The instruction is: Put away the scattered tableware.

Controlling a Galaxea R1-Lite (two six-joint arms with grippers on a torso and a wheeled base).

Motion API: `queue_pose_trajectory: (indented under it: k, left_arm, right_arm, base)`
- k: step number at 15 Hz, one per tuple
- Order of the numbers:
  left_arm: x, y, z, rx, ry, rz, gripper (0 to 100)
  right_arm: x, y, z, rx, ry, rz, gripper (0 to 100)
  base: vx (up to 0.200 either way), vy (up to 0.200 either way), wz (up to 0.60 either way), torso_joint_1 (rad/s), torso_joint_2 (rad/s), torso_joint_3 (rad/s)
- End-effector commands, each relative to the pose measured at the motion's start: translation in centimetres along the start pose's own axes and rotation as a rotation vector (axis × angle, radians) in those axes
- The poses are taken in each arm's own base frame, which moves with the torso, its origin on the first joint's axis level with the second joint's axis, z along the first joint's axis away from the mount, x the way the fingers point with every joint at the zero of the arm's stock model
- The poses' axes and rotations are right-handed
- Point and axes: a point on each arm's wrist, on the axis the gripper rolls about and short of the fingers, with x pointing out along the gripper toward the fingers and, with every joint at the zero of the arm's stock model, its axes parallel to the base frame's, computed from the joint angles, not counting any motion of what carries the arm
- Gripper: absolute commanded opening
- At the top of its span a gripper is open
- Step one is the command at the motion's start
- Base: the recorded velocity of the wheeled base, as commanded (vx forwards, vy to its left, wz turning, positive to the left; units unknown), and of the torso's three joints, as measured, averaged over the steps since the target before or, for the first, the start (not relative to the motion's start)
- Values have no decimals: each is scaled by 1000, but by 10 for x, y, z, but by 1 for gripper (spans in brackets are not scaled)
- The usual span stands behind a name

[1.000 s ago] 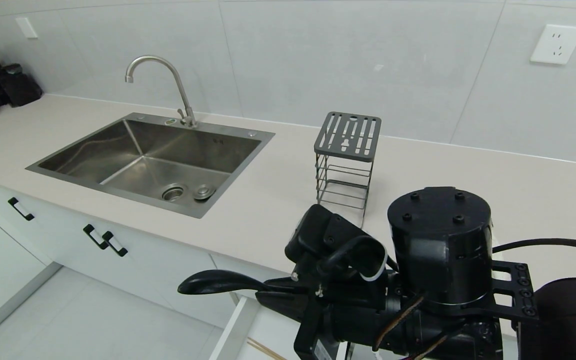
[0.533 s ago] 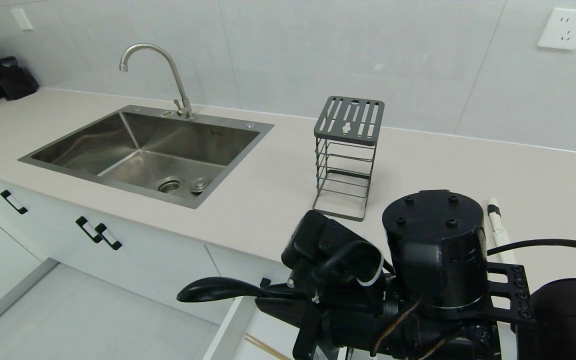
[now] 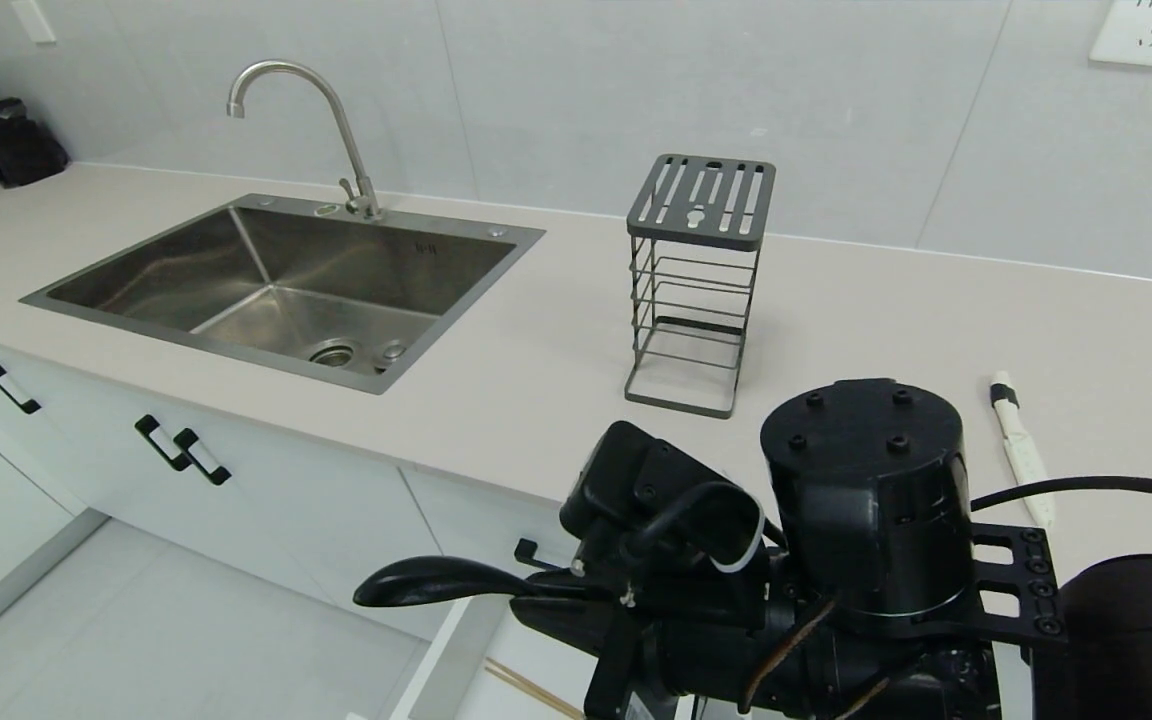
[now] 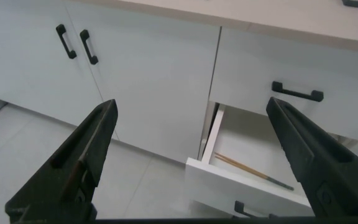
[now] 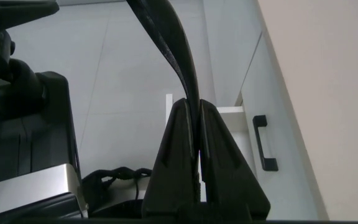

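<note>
Head view: spoon [image 3: 436,581], faint sink print [image 3: 425,247]

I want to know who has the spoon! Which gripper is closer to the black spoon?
Right. The right gripper is shut on the handle of the black spoon. The left gripper hangs open, apart from it, facing the open drawer.

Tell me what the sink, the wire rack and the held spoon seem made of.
Sink: brushed stainless steel by its dull grey sheen and soft reflections. Wire rack: thin metal rods with a dark matte coating, likely painted steel. Spoon in the right gripper: glossy black, probably plastic or lacquered wood.
</note>
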Motion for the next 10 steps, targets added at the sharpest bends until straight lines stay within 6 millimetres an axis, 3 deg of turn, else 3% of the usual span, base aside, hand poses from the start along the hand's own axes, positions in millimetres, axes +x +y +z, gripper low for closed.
queue_pose_trajectory:
  k: [1,10]
  left_arm:
    - [0,0,0,-1,0,1,100]
    - [0,0,0,1,0,1,100]
  right_arm:
    - [0,0,-1,1,7,2,0]
    - [1,0,2,0,7,3,0]
  base:
    - [0,0,0,-100,198,90]
    - [0,0,0,-154,310,146]
